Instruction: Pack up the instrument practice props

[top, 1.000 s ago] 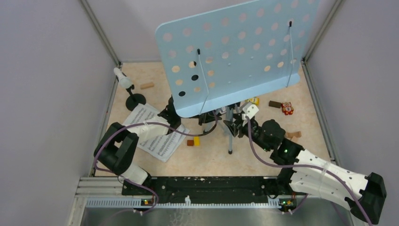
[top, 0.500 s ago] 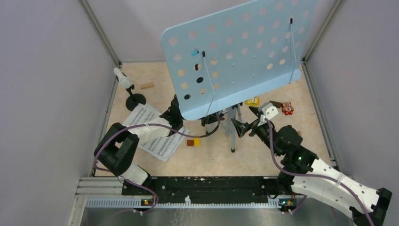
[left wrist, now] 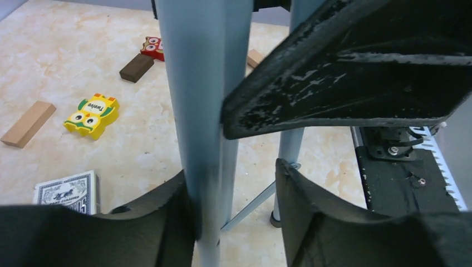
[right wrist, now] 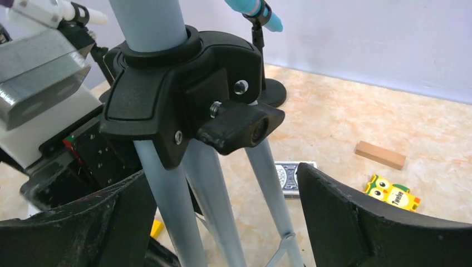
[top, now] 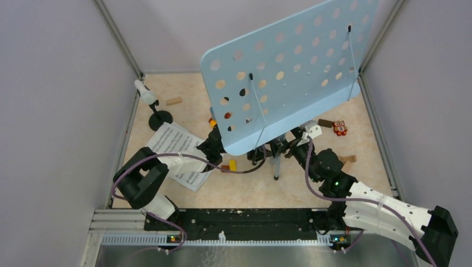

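The light-blue perforated music rack (top: 289,72) stands tilted on its tripod legs (top: 274,161). My left gripper (top: 222,149) reaches under it from the left. In the left wrist view my left gripper (left wrist: 234,183) is open; one leg (left wrist: 206,111) rests against the left finger, with a gap to the right finger. My right gripper (right wrist: 222,178) is open wide around the legs, just below the black hub (right wrist: 178,89). The sheet-music pages (top: 181,153) lie under the left arm. The white microphone (top: 146,93) sits in its black holder (top: 161,117). The blue microphone (right wrist: 253,10) stands behind.
A card deck (right wrist: 289,178) and a yellow owl block (right wrist: 395,192) lie on the floor beyond the tripod. Wooden blocks (top: 173,101), a brown block (left wrist: 136,67) and a red owl block (top: 339,128) are scattered about. Grey walls close in on three sides.
The rack has shifted to the right. My right gripper opened wide, drew back, then came in around the legs. My left gripper followed to the right and loosened on the leg.
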Controlling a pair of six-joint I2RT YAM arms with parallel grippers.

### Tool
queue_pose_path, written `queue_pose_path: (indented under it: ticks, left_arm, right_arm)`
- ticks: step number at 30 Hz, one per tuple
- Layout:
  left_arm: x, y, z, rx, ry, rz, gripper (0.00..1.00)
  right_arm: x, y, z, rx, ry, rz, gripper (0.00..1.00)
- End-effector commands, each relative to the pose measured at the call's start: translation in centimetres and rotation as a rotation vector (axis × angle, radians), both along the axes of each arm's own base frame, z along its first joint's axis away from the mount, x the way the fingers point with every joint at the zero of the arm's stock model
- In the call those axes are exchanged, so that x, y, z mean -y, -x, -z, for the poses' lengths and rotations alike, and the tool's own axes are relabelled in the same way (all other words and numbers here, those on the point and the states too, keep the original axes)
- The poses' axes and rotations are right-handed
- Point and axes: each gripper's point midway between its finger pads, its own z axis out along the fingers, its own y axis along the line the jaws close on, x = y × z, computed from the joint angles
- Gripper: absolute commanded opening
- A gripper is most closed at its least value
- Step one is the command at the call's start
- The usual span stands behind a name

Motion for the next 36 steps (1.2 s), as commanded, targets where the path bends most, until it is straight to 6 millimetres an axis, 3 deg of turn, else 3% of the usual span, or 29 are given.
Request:
queue_pose_path:
  ticks: [1,8,15,23,26,28,29,30,32,33,36]
  left_arm:
    - [0.6,1.9,1.3,-0.061,-0.013,0.02,0.6]
    - [1.2,2.7,1.6,-0.068,-0.012,0.02,0.72]
    - [1.8,3.3,2.0,-0.075,-0.011,0.026,0.74]
    - [2.5,4.1,2.1,-0.084,-0.002,0.02,0.75]
    - [2.1,4.0,2.4,-0.088,-0.005,-0.015,0.77]
    - [1.4,3.7,2.3,-0.084,0.001,-0.064,0.82]
    - [0.9,3.6,2.6,-0.085,0.002,-0.085,0.94]
    - [0.5,3.5,2.5,-0.079,0.007,-0.106,0.98]
    - [-0.1,3.3,2.6,-0.069,0.01,-0.14,0.99]
    - [-0.4,3.2,2.5,-0.065,0.014,-0.153,0.99]
    - [-0.9,3.2,2.3,-0.06,0.02,-0.174,0.99]
  right_arm:
    - [1.0,-0.9,-2.9,0.08,-0.118,0.074,0.89]
    - [-0.4,-0.7,-2.2,0.092,-0.116,0.015,0.89]
    - [-0.1,-1.1,-1.9,0.087,-0.096,0.047,0.9]
    - [-1.0,-2.8,0.3,0.066,-0.021,0.092,0.88]
    - [-0.5,-2.9,0.2,0.069,-0.032,0.116,0.73]
    - [0.0,-2.7,-0.1,0.076,-0.045,0.124,0.52]
    - [0.1,-2.6,-0.4,0.08,-0.052,0.124,0.39]
    - [0.3,-2.5,-0.6,0.085,-0.057,0.123,0.27]
    - [0.5,-2.2,-1.0,0.083,-0.071,0.122,0.07]
    - [0.5,-2.1,-1.2,0.079,-0.076,0.117,0.01]
    - [0.3,-1.8,-2.0,0.07,-0.094,0.096,0.0]
